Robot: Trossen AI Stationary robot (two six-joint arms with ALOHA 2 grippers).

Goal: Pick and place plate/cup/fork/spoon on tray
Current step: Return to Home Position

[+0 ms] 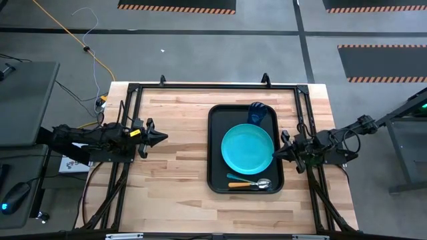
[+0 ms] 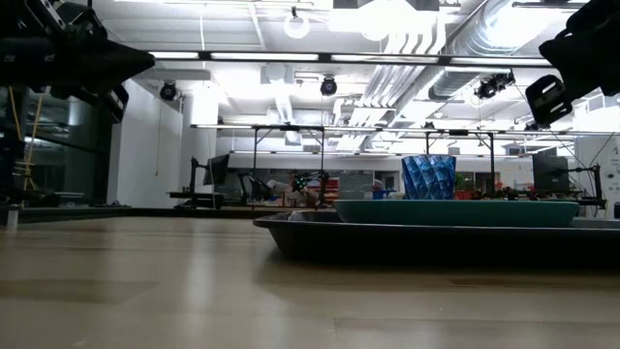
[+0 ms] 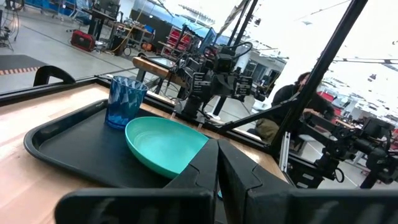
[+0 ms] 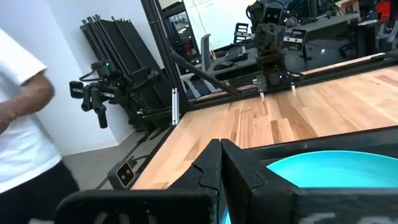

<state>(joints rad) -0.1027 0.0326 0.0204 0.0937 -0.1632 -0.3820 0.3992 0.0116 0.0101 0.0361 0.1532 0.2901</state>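
The black tray [image 1: 215, 150] lies on the table's right half. On it the turquoise plate [image 1: 247, 148] rests flat in the middle. The blue cup [image 1: 257, 112] stands upright at the tray's far end. The teal-handled fork [image 1: 237, 178] and the orange-handled spoon [image 1: 248, 185] lie at its near end. My left gripper [image 1: 162, 138] is shut and empty, above the table's left side. My right gripper [image 1: 276, 154] is shut and empty, by the tray's right rim. The plate [image 3: 163, 144] and cup [image 3: 126, 101] also show in the left wrist view.
Bare wood lies between my left gripper and the tray [image 2: 407, 240]. A black frame [image 1: 213, 86] runs round the table's edges. A person [image 4: 25, 124] stands beyond the table in the right wrist view, and another person [image 3: 292, 99] sits beyond it in the left wrist view.
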